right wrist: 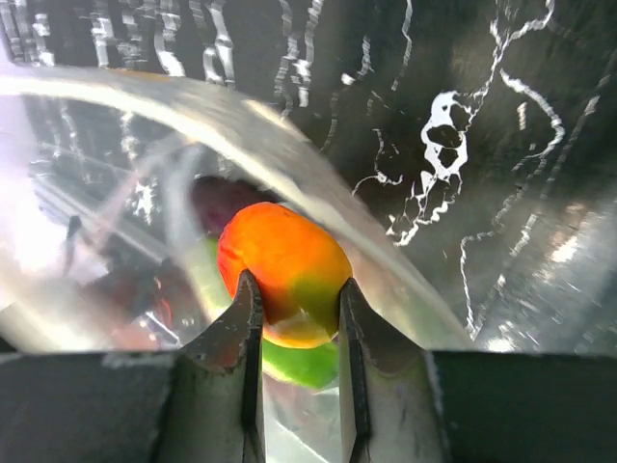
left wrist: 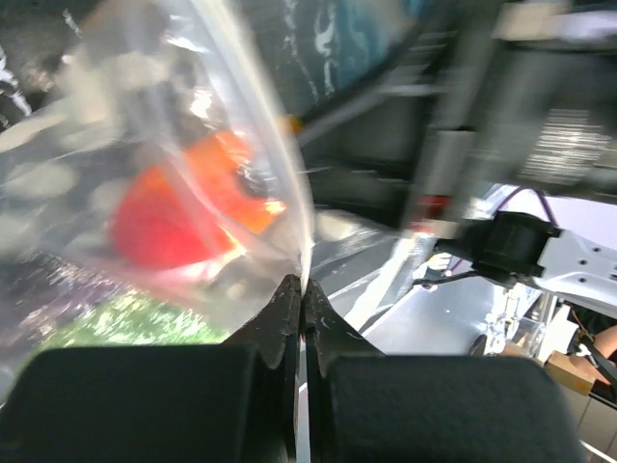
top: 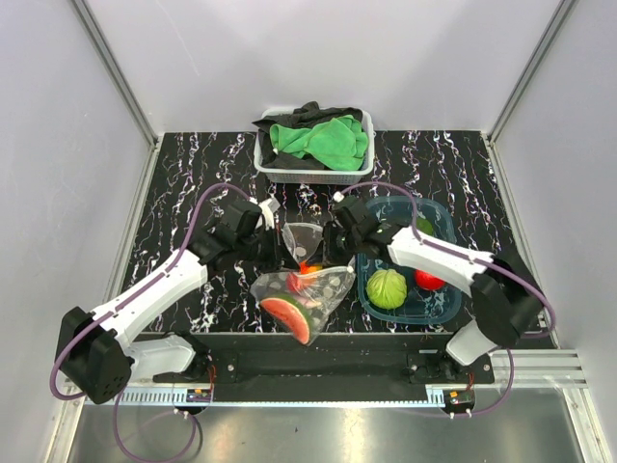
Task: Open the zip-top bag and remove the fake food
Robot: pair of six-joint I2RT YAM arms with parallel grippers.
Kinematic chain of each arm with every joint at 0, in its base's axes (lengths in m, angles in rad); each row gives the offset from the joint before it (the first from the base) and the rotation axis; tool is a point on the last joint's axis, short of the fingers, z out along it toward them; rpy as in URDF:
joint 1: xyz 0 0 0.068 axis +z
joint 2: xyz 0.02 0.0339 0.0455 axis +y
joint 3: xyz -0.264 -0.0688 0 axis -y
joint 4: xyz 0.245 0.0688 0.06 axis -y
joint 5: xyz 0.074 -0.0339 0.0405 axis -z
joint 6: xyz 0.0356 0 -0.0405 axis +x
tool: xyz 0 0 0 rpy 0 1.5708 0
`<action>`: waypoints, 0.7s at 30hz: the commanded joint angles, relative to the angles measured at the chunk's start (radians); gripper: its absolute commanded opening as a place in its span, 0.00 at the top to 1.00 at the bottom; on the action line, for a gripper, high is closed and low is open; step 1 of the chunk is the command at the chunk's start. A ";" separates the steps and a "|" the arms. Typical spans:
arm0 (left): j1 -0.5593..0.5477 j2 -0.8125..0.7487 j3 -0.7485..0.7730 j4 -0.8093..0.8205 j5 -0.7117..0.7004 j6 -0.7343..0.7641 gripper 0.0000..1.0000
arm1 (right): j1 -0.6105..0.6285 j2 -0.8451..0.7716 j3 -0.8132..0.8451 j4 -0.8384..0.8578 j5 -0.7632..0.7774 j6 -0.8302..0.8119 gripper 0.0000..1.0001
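Surface: a black white-veined marble-pattern table [top: 193, 183]. At near centre, a clear dotted plastic zip-top bag [top: 333, 285] held a red plastic watermelon slice [top: 287, 316]. The left gripper [left wrist: 302, 289] was clamped tight on the bag's film edge. The right gripper [right wrist: 294, 289] was closed on a small glossy orange-yellow plastic fruit [right wrist: 280, 256] at the bag's mouth. To the right, a translucent teal plastic tub [top: 442, 241] contained a green leafy plastic ball [top: 387, 288] and a round red plastic fruit [top: 428, 281]. At far centre, a white slatted plastic basket [top: 313, 172] held green and black cloths [top: 323, 140].
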State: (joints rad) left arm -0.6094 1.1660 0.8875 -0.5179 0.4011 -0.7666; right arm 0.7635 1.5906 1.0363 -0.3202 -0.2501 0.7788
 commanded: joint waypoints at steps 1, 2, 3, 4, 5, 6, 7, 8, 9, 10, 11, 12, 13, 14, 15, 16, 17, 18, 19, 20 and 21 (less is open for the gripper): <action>0.003 -0.020 0.010 -0.031 -0.045 0.032 1.00 | -0.021 -0.132 0.074 -0.147 0.086 -0.148 1.00; 0.003 -0.019 0.011 -0.033 -0.045 0.030 1.00 | -0.023 -0.167 0.074 -0.161 0.098 -0.159 1.00; 0.003 -0.017 0.013 -0.043 -0.048 0.030 1.00 | -0.023 -0.185 0.074 -0.174 0.112 -0.171 1.00; 0.003 -0.017 0.017 -0.051 -0.053 0.027 1.00 | -0.023 -0.204 0.073 -0.195 0.138 -0.176 1.00; 0.003 -0.014 0.022 -0.057 -0.051 0.026 1.00 | -0.023 -0.240 0.070 -0.206 0.150 -0.182 1.00; 0.003 -0.014 0.024 -0.059 -0.053 0.023 1.00 | -0.027 -0.257 0.068 -0.215 0.164 -0.190 1.00; 0.003 -0.014 0.027 -0.065 -0.054 0.021 1.00 | -0.030 -0.274 0.067 -0.230 0.187 -0.193 1.00; 0.003 -0.006 0.033 -0.074 -0.056 0.021 1.00 | -0.033 -0.306 0.065 -0.233 0.195 -0.202 1.00; 0.003 -0.003 0.036 -0.079 -0.057 0.021 1.00 | -0.038 -0.320 0.065 -0.237 0.201 -0.216 1.00; 0.003 0.001 0.041 -0.083 -0.056 0.024 1.00 | -0.050 -0.337 0.068 -0.235 0.204 -0.222 1.00; 0.003 0.004 0.048 -0.090 -0.054 0.024 1.00 | -0.052 -0.339 0.071 -0.229 0.201 -0.227 1.00; 0.003 0.004 0.050 -0.093 -0.053 0.024 1.00 | -0.055 -0.334 0.074 -0.215 0.177 -0.230 1.00; 0.003 0.003 0.050 -0.094 -0.056 0.017 1.00 | -0.058 -0.311 0.094 -0.214 0.158 -0.227 1.00; 0.003 0.000 0.050 -0.094 -0.054 0.012 1.00 | -0.058 -0.299 0.108 -0.212 0.138 -0.225 1.00; 0.003 -0.006 0.053 -0.094 -0.053 0.009 1.00 | -0.056 -0.285 0.120 -0.215 0.106 -0.225 1.00; 0.003 -0.009 0.053 -0.094 -0.048 0.001 1.00 | -0.058 -0.271 0.136 -0.215 0.097 -0.222 1.00; 0.003 -0.014 0.056 -0.094 -0.047 0.000 1.00 | -0.056 -0.265 0.140 -0.215 0.094 -0.222 1.00; 0.003 -0.023 0.057 -0.093 -0.042 -0.002 1.00 | -0.058 -0.264 0.143 -0.215 0.098 -0.223 1.00; 0.003 -0.028 0.065 -0.094 -0.039 -0.005 1.00 | -0.056 -0.253 0.151 -0.214 0.100 -0.228 1.00; 0.002 -0.031 0.070 -0.094 -0.039 -0.007 1.00 | -0.058 -0.245 0.156 -0.215 0.098 -0.233 1.00; 0.002 -0.041 0.074 -0.094 -0.042 -0.007 1.00 | -0.056 -0.236 0.165 -0.217 0.088 -0.237 1.00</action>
State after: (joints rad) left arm -0.6094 1.1660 0.9066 -0.5976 0.3794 -0.7666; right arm 0.7170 1.3312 1.1385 -0.5297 -0.1440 0.5777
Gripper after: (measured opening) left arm 0.012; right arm 0.316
